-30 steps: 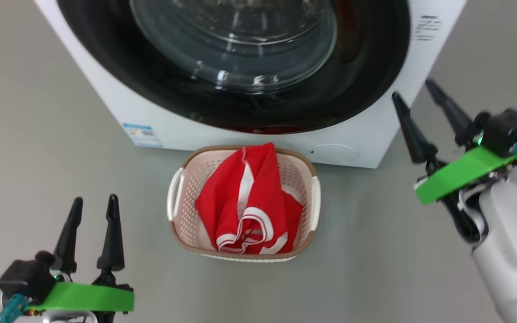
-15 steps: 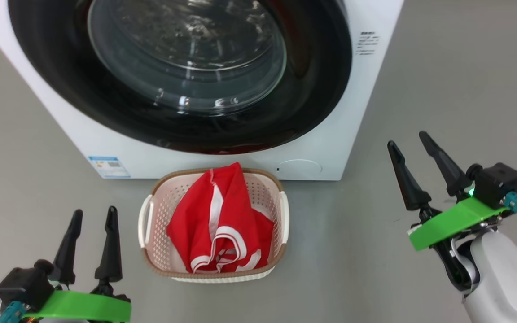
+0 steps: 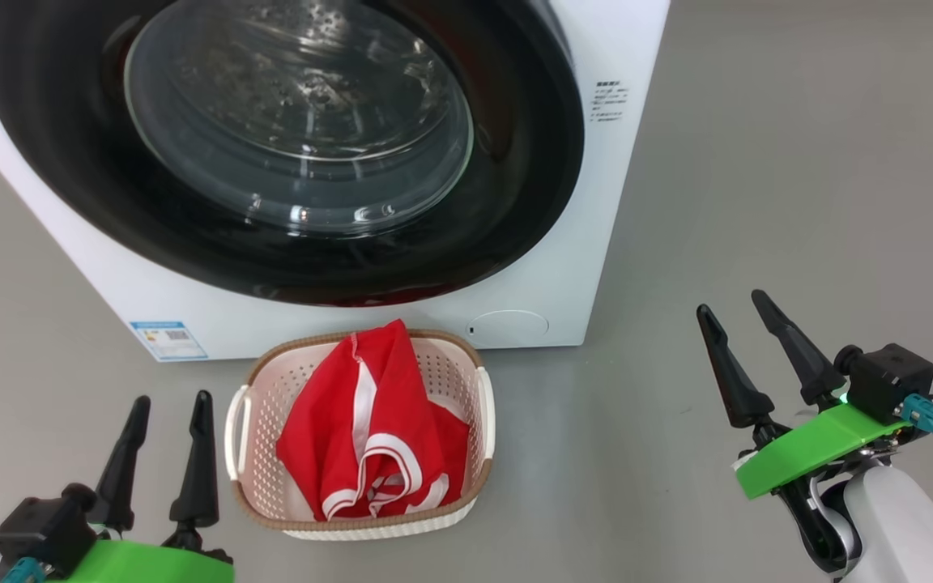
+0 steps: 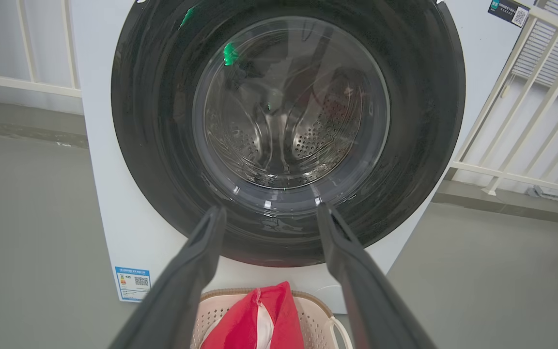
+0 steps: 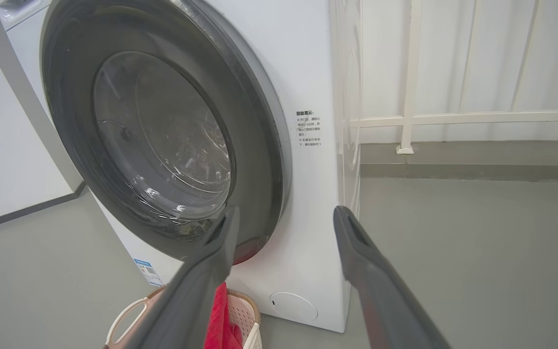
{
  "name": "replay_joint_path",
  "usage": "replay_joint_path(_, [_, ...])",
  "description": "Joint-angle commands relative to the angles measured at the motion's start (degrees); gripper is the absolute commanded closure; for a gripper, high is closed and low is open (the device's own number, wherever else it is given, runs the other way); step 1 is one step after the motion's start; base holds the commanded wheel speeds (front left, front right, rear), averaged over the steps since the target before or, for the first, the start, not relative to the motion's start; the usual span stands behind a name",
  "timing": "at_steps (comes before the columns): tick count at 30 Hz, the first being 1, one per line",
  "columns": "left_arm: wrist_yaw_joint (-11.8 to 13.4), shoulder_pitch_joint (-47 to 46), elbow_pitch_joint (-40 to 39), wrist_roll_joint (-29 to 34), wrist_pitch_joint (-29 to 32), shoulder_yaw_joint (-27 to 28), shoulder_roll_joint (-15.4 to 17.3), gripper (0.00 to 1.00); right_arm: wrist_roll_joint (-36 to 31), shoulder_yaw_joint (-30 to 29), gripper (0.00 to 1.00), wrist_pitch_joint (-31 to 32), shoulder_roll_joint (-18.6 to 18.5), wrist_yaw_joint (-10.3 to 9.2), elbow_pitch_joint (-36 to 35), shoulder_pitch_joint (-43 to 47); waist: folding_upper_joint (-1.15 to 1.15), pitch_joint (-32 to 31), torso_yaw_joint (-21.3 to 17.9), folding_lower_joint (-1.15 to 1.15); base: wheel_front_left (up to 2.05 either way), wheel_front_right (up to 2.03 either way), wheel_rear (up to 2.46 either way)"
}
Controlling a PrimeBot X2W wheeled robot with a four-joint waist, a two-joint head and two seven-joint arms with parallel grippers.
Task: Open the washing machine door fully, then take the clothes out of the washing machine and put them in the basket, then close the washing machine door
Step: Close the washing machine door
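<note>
Large round washing machine door (image 3: 296,138), glossy black rim and bulging clear glass, sitting flush against the big white front-loading washing machine (image 3: 223,324) across upper left of head view; judged shut. Through the glass in left wrist view, perforated steel drum (image 4: 288,131) looking bare of garments, partly masked by reflections. Bright red clothes (image 3: 361,429) with white trim heaped in the small cream-white perforated plastic basket (image 3: 450,380), brown woven-look rim, on grey floor (image 3: 758,162) just below the machine, lower centre. By this layout: opening, unloading and closing all apparently done; nothing plainly left.

Left gripper (image 3: 172,399), lower left: jaws spread wide, holding nothing, just left of the basket handle, not touching. Right gripper (image 3: 730,301), lower right: jaws equally wide and empty, well apart from basket, clear of the machine's right corner. Door above both, out of contact. In left wrist view, door centred beyond the two fingers, basket top at bottom edge between them.
</note>
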Motion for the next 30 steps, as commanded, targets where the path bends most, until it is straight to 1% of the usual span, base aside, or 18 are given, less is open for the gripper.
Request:
replay_joint_path(1, [0.55,-0.65,-1.75,0.02,0.0,1.84,1.52,0.0,-0.3,0.95,0.0,-0.27,-0.07,-0.14,-1.56,0.53,0.0,-0.53,-0.57,0.0,0.0,0.0,0.0])
replay_joint_path(11, [1.31,0.18,-2.54,0.07,0.28,1.48,1.85,0.0,-0.6,0.36,0.0,-0.27,0.34,-0.14,-1.55,1.53,0.0,-1.44,-1.71,0.0,0.0,0.0,0.0])
replay_joint_path(30, [1.7,0.56,-3.08,-0.65,0.4,0.99,2.51,0.0,-0.9,0.14,0.0,-0.27,0.37,-0.14,-1.54,2.01,0.0,-1.59,-1.67,0.0,0.0,0.0,0.0])
